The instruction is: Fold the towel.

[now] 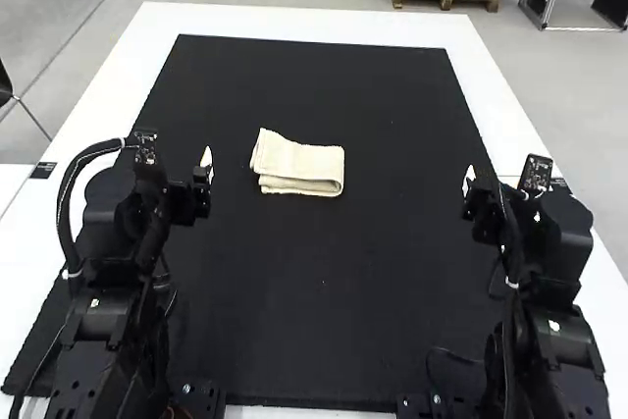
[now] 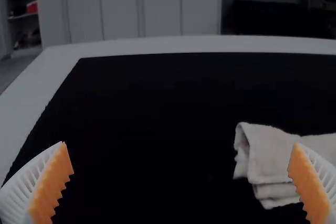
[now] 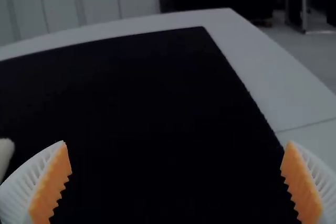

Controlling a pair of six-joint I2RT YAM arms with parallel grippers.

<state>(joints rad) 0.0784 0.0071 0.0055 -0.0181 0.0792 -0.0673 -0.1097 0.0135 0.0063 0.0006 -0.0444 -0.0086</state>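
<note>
Left arm (image 1: 106, 316), right arm (image 1: 559, 336), folded towel (image 1: 299, 163) on black mat (image 1: 324, 311)

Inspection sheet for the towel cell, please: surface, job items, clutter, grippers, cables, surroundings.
Surface: black mat on a white table.
Job's things: towel, cream, folded in layers, lying on the mat left of its middle in the high view; near-side layers not flush.
Clutter: small dark tag on the table, beyond the mat's left edge in the high view.
Left gripper: open, holding nothing.
Right gripper: open, holding nothing.
Cables: black cable looping out beside the left arm.
Surroundings: white table margin along the mat's far and side edges.
</note>
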